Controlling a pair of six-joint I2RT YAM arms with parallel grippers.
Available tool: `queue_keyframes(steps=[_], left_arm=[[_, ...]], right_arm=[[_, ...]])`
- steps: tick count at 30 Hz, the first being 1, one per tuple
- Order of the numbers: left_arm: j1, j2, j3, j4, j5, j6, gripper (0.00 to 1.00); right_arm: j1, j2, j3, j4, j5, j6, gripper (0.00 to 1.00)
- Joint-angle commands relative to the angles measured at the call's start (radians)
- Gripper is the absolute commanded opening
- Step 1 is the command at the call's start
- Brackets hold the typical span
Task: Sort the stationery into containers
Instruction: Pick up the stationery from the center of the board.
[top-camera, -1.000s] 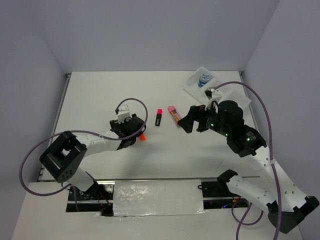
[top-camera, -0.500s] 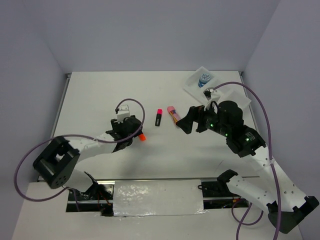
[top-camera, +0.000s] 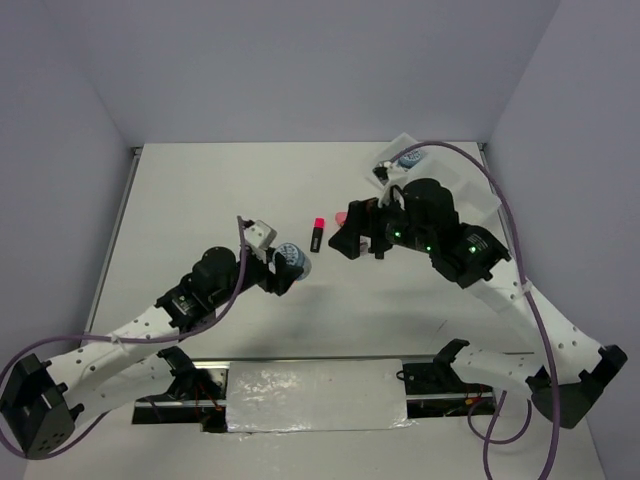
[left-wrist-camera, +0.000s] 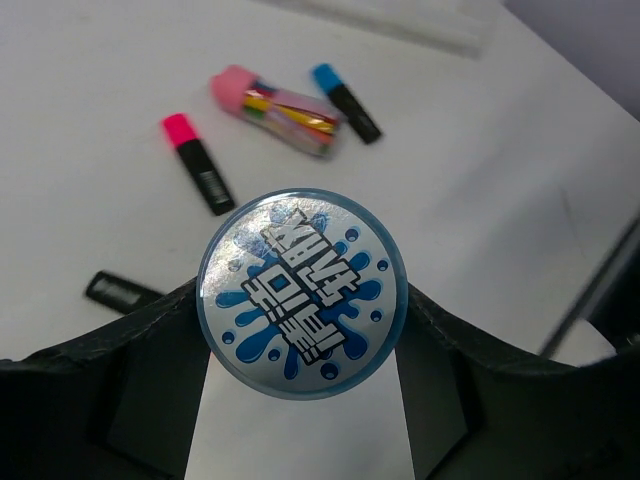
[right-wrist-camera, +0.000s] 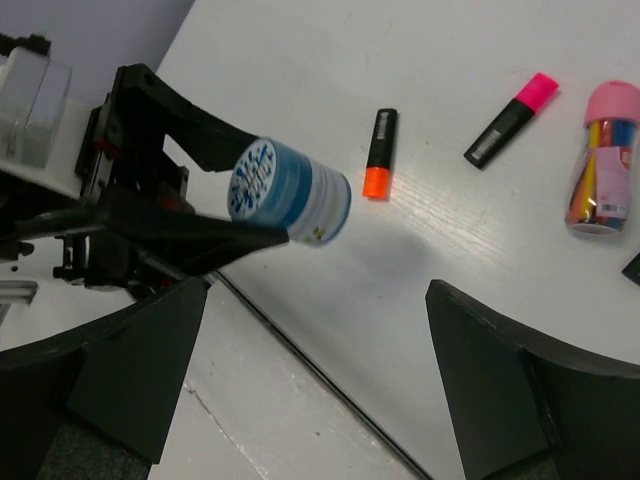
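My left gripper (top-camera: 285, 268) is shut on a round blue patterned roll (top-camera: 293, 258) and holds it above the table; the left wrist view shows the roll's face (left-wrist-camera: 302, 292) between the jaws. My right gripper (top-camera: 350, 240) is open and empty, over the pink-capped tube (top-camera: 342, 216). A pink-capped marker (top-camera: 318, 233) lies between the grippers. The right wrist view shows the held roll (right-wrist-camera: 290, 192), an orange-capped marker (right-wrist-camera: 378, 155), the pink-capped marker (right-wrist-camera: 510, 120) and the tube (right-wrist-camera: 600, 160). A blue-capped marker (left-wrist-camera: 345, 88) lies beside the tube (left-wrist-camera: 275, 100). A second blue roll (top-camera: 410, 157) sits in the white tray (top-camera: 393, 148).
The right arm (top-camera: 450, 240) covers much of the tray at the far right. The table's near edge and a metal rail (right-wrist-camera: 300, 340) run below the right gripper. Purple cables (top-camera: 250, 270) loop beside both arms.
My left arm has risen and swung right, now showing the blue roll in its jaws above the orange marker's spot. My right gripper has moved left, over the tube.
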Motion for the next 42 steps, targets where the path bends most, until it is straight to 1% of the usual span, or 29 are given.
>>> queue_keyframes(steps=[1,2,3,5,8,9,10,11,12,13,14,15,16,17,18,19,20,22,25,26,29,31,33,36,37,38,39,41,42], left_arm=[[-0.055,0.005,0.067,0.076,0.290,0.132,0.00],[-0.075,0.005,0.070,0.084,0.318,0.149,0.00],[-0.080,0.005,0.076,0.093,0.382,0.155,0.00],[-0.082,0.008,0.080,0.125,0.457,0.155,0.00],[-0.082,0.025,0.102,0.174,0.583,0.119,0.00],[-0.082,0.034,0.106,0.193,0.617,0.108,0.00],[-0.082,0.040,0.113,0.207,0.684,0.087,0.00],[-0.085,0.054,0.128,0.217,0.706,0.082,0.00],[-0.088,0.054,0.134,0.210,0.712,0.082,0.00],[-0.092,0.050,0.137,0.199,0.679,0.095,0.00],[-0.098,0.028,0.133,0.193,0.654,0.102,0.00],[-0.098,0.013,0.126,0.196,0.636,0.105,0.00],[-0.097,-0.001,0.122,0.199,0.605,0.114,0.00],[-0.098,-0.025,0.116,0.204,0.594,0.117,0.00],[-0.098,-0.035,0.120,0.184,0.582,0.122,0.00],[-0.100,-0.038,0.129,0.163,0.573,0.137,0.00],[-0.100,-0.036,0.148,0.140,0.573,0.146,0.00],[-0.100,-0.029,0.163,0.092,0.592,0.166,0.00],[-0.105,-0.015,0.168,0.101,0.646,0.157,0.00],[-0.105,-0.007,0.163,0.113,0.660,0.151,0.00],[-0.106,-0.006,0.160,0.144,0.668,0.135,0.00],[-0.106,-0.010,0.165,0.138,0.658,0.138,0.00],[-0.106,-0.018,0.166,0.132,0.639,0.142,0.00],[-0.106,-0.038,0.171,0.119,0.611,0.152,0.00],[-0.108,-0.050,0.174,0.115,0.605,0.155,0.00],[-0.108,-0.058,0.174,0.109,0.599,0.160,0.00],[-0.106,-0.070,0.172,0.107,0.586,0.166,0.00],[-0.108,-0.079,0.171,0.107,0.583,0.172,0.00],[-0.106,-0.084,0.169,0.107,0.580,0.175,0.00]], right_arm=[[0.098,0.066,0.092,-0.102,0.157,0.009,0.99],[0.134,0.075,0.109,-0.121,0.193,0.030,0.99],[0.145,0.081,0.109,-0.121,0.199,0.042,0.99],[0.159,0.072,0.080,-0.099,0.205,0.085,0.99],[0.159,0.010,-0.010,-0.028,0.172,0.110,0.99],[0.161,-0.015,-0.041,0.014,0.111,0.102,0.99],[0.161,-0.070,-0.105,0.049,0.086,0.102,1.00],[0.159,-0.087,-0.122,0.060,0.083,0.133,1.00],[0.158,-0.101,-0.128,0.051,0.095,0.156,1.00],[0.156,-0.104,-0.148,0.046,0.081,0.212,1.00],[0.156,-0.107,-0.167,0.075,0.058,0.246,1.00],[0.156,-0.113,-0.211,0.103,-0.009,0.277,1.00],[0.155,-0.113,-0.228,0.129,-0.037,0.333,1.00],[0.155,-0.110,-0.236,0.146,-0.048,0.351,1.00],[0.158,-0.115,-0.233,0.125,-0.025,0.363,1.00],[0.174,-0.125,-0.222,0.097,0.095,0.375,1.00],[0.181,-0.147,-0.227,0.088,0.140,0.371,1.00],[0.179,-0.207,-0.253,0.115,0.167,0.357,1.00],[0.178,-0.222,-0.257,0.166,0.057,0.317,1.00],[0.178,-0.222,-0.263,0.198,-0.025,0.322,1.00],[0.179,-0.222,-0.311,0.273,-0.135,0.361,1.00],[0.179,-0.233,-0.352,0.316,-0.160,0.400,1.00],[0.179,-0.236,-0.377,0.321,-0.171,0.418,1.00],[0.179,-0.219,-0.353,0.208,-0.093,0.409,1.00],[0.179,-0.213,-0.349,0.179,-0.088,0.414,1.00],[0.179,-0.208,-0.354,0.187,-0.097,0.423,1.00],[0.179,-0.208,-0.381,0.210,-0.152,0.459,1.00],[0.179,-0.207,-0.436,0.368,-0.245,0.527,1.00],[0.179,-0.208,-0.496,0.437,-0.282,0.609,1.00]])
